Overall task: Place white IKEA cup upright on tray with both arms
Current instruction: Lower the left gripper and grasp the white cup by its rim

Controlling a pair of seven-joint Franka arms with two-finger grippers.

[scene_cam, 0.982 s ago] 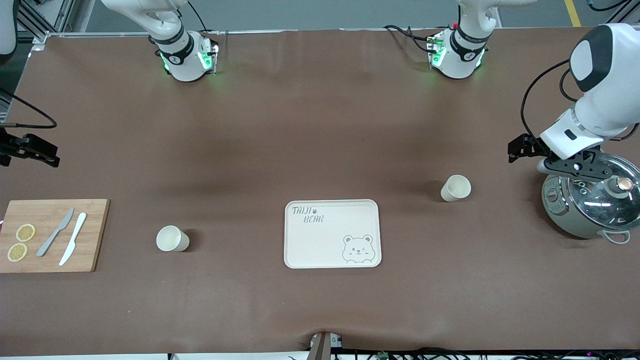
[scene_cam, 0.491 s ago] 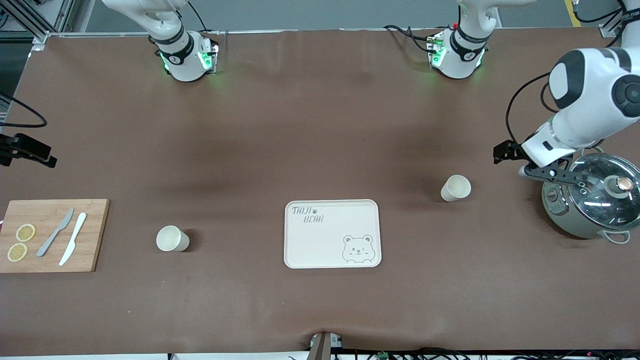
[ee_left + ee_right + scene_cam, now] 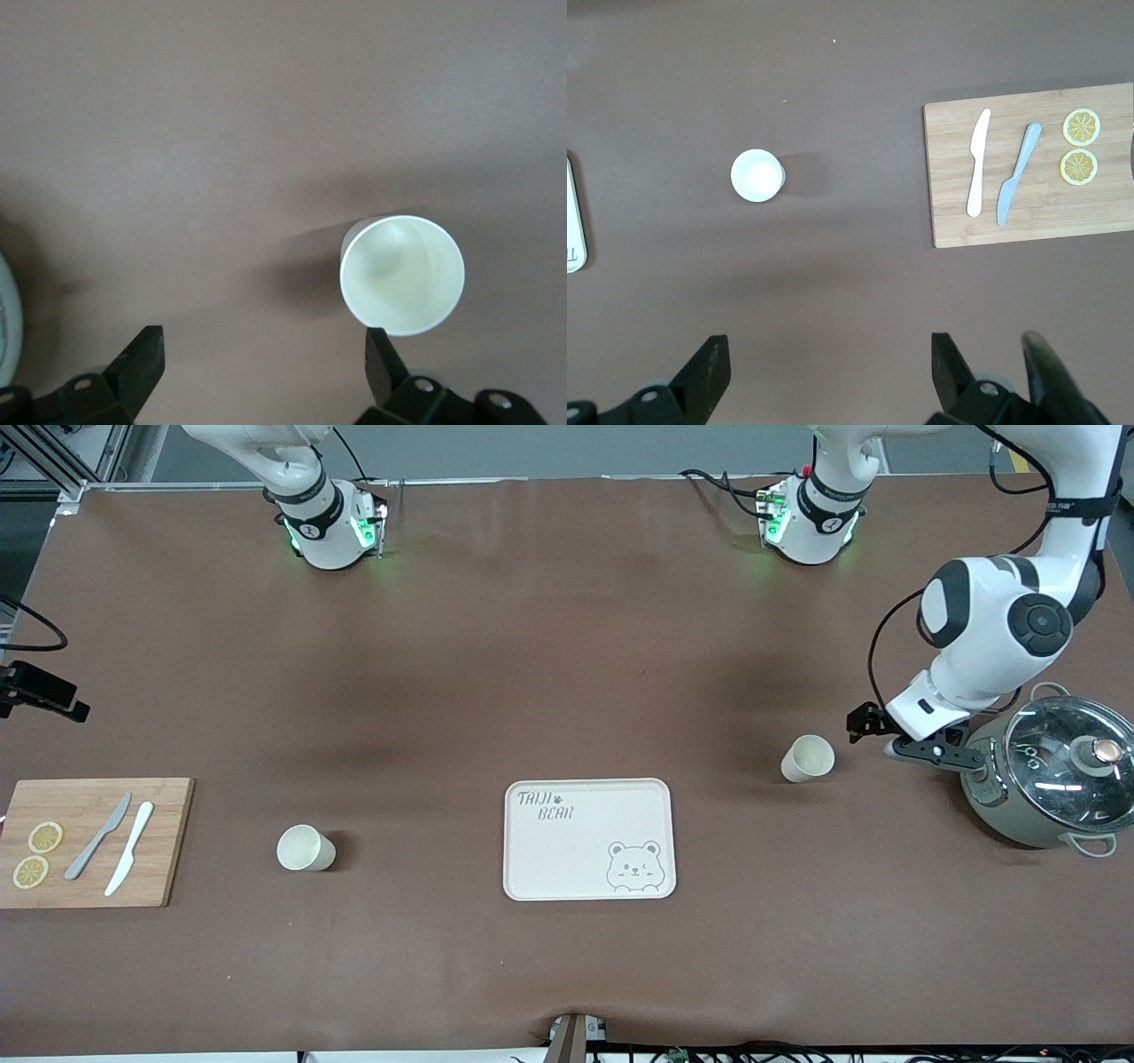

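My left tool (image 3: 873, 731) has swung in from over the pot (image 3: 1050, 779) toward the cup (image 3: 807, 758); it hangs just beside that upright cup, wide open, empty; my right tool (image 3: 824, 367), open and empty, waits; the tray (image 3: 589, 840) lies nearer the camera.

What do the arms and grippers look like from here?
Both arms are white and jointed, with black round joint caps, black cables and green lights at the bases. The left gripper and right gripper are small and black, with two flat fingers and metal screws.
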